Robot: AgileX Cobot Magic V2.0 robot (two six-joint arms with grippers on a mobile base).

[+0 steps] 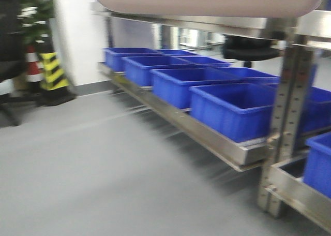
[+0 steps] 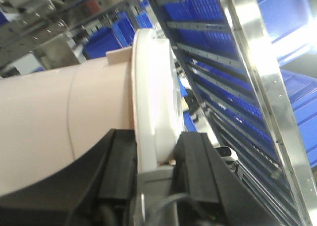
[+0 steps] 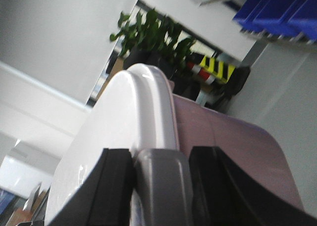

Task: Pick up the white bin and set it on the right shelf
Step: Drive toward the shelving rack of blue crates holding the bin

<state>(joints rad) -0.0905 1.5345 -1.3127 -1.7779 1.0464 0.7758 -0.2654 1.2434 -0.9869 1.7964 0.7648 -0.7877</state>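
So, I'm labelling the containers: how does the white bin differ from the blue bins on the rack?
The white bin is pinkish off-white; the blue bins are solid blue. The white bin has a glossy lid; the blue bins are open-topped. The white bin is held up by the left gripper and right gripper; the blue bins sit in a row on a low steel shelf. Both are plastic tubs.

The tub (image 1: 207,0) hangs high before the rack (image 1: 287,117), crates (image 1: 232,109) stand in a row on its shelf (image 1: 207,135), plant (image 1: 31,13) far left.
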